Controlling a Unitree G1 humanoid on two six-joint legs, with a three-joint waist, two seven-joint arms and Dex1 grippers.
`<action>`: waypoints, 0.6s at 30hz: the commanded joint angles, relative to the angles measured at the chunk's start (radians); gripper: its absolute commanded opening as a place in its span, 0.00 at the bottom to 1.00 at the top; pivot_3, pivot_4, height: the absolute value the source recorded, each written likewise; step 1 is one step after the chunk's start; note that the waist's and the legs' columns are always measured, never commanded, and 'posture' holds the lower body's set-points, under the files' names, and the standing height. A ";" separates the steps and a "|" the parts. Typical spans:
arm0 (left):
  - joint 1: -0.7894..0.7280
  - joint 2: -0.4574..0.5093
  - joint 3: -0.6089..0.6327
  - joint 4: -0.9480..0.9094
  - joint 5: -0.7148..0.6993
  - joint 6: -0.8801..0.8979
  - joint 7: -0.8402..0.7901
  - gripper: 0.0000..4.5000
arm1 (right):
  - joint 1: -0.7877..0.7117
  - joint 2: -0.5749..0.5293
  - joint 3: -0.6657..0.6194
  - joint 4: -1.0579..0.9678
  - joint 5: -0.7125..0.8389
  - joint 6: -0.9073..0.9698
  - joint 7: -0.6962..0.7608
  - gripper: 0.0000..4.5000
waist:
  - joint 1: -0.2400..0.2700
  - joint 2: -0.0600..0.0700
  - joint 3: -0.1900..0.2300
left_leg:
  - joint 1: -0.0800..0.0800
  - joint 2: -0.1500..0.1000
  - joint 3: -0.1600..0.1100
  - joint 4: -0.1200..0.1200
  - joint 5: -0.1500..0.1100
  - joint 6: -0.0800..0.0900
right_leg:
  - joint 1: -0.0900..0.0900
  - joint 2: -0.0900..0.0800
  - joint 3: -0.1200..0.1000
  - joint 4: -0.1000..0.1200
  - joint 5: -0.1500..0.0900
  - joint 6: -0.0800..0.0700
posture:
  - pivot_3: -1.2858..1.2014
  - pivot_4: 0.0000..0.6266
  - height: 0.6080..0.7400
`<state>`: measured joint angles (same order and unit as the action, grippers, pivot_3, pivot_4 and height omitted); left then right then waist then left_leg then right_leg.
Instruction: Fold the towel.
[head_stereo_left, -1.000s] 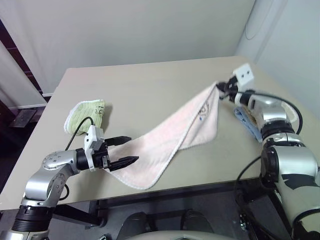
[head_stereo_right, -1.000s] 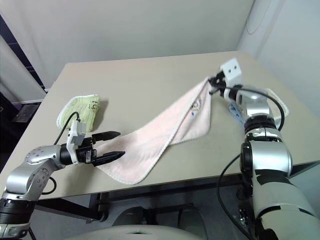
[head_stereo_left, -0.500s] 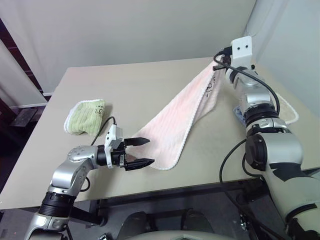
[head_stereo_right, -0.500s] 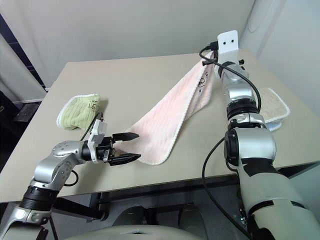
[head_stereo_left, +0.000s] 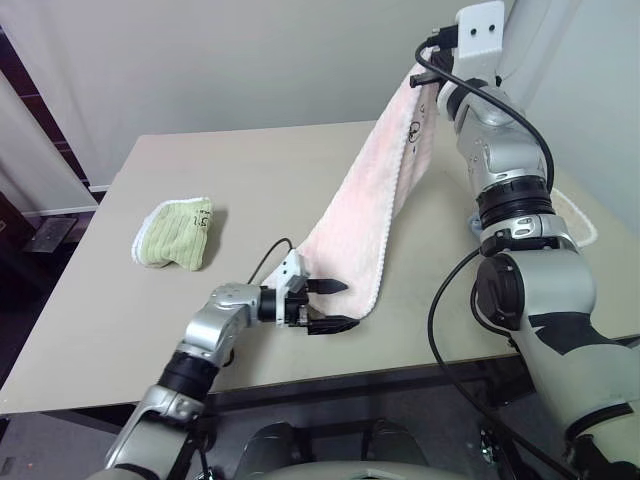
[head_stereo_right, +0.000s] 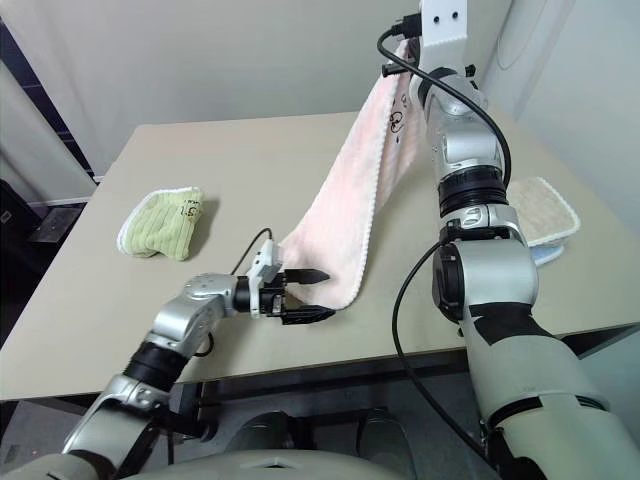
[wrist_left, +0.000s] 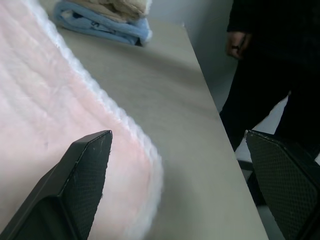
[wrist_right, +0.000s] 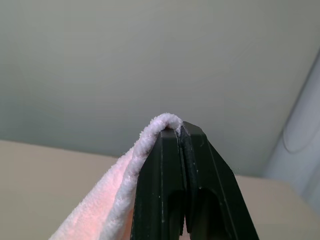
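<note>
right gripper (head_stereo_left: 432, 72) pinched towel (head_stereo_left: 370, 200) top, held high | left gripper (head_stereo_left: 334, 305) wide open, empty, beside towel's bottom corner | risk: corner might slip away (it hung loose)

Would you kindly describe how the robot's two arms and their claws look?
Both arms are silver-grey metal segments joined by black rings. Each claw, left claw and right claw, has two black tapered fingers and a white camera block at the wrist. A black cable loops along each forearm.
</note>
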<state>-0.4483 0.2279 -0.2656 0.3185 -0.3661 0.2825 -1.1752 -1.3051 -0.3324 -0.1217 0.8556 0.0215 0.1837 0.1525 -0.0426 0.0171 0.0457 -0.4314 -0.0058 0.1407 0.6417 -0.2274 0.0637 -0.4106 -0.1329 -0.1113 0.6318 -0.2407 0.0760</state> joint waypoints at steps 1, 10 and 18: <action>-0.056 -0.033 -0.016 0.067 0.033 -0.046 -0.017 1.00 | -0.014 0.002 0.002 -0.069 0.002 0.020 -0.013 0.00 | 0.000 0.000 0.000 | 0.000 0.000 0.000 0.001 0.000 0.001 | 0.000 0.000 0.000 0.000 0.000 0.000 | 0.52 0.00 0.85; -0.115 -0.058 -0.104 0.242 0.225 -0.161 0.028 1.00 | 0.041 -0.013 0.021 -0.148 -0.023 0.053 -0.031 0.00 | 0.000 0.000 0.000 | 0.000 0.001 0.000 0.003 -0.002 0.003 | 0.001 0.000 -0.001 0.001 0.000 0.000 | 0.52 0.00 0.85; -0.125 -0.098 -0.118 0.358 0.307 -0.226 0.101 0.96 | 0.085 -0.015 0.025 -0.203 -0.033 0.078 -0.046 0.00 | 0.002 0.000 0.000 | 0.001 0.001 -0.002 0.006 -0.003 0.004 | 0.001 -0.001 -0.003 0.001 0.002 0.001 | 0.52 0.00 0.85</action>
<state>-0.5811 0.1295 -0.3709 0.6332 -0.0955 0.0369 -1.0903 -1.2056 -0.3349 -0.0950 0.7122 -0.0068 0.2611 0.1150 -0.0404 0.0170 0.0454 -0.4301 -0.0050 0.1383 0.6476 -0.2301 0.0681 -0.4092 -0.1337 -0.1139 0.6330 -0.2387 0.0769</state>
